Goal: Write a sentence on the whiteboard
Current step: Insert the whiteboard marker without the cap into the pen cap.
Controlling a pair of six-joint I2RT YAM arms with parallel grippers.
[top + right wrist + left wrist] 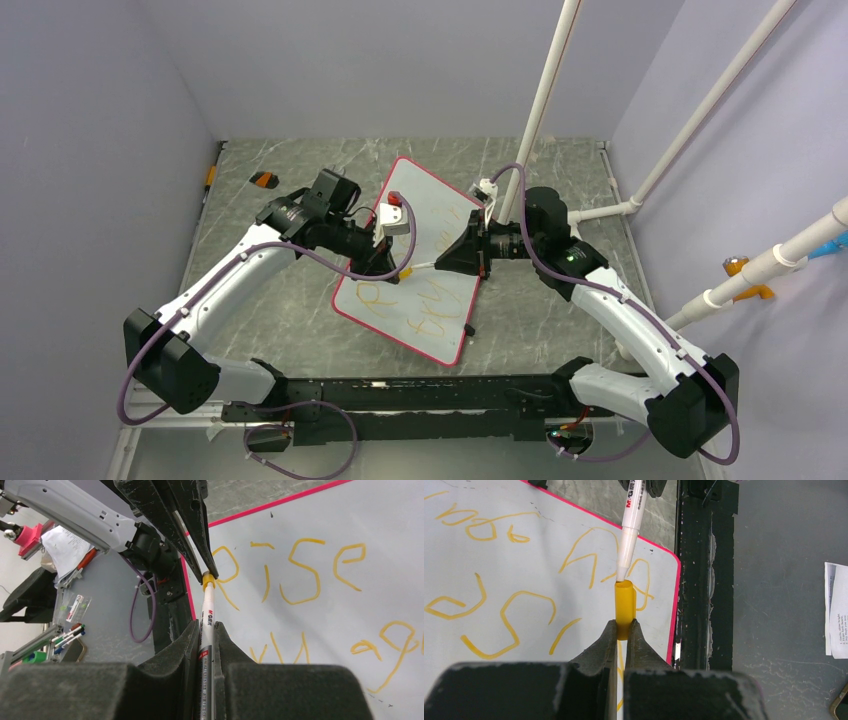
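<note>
**Left end effector** point(624, 625): my fingers are clamped together on the lower end of a yellow cap point(625, 605). The cap's open mouth faces 12 o'clock in the left wrist view.

**Right end effector** point(207, 627): my fingers are clamped on the barrel of a white marker pen point(207, 612), with its printed label showing just ahead of the pads. The pen runs toward 12 o'clock in the right wrist view.

**Contact point:** the tapered nib end of the pen meets the mouth of the cap. I cannot tell how far it is seated. In the top view the left end effector lies at 9 o'clock of this junction and the right end effector at 3 o'clock.

**Whiteboard** point(440, 210): it lies flat on the grey marbled surface point(290, 200), directly beneath both end effectors. It is turned so that its long axis runs from about 1 o'clock to 7 o'clock. Its red-pink rim passes at 3 o'clock of the cap in the left wrist view.

**Sentence** point(305, 570): orange-yellow handwritten letters sit on the board. "RiSe" stands at 1 to 2 o'clock of the pen in the right wrist view, with a second line below it.

**Periphery:** a small orange object point(263, 180) rests on the surface at 10 o'clock of the board, well apart.
</note>
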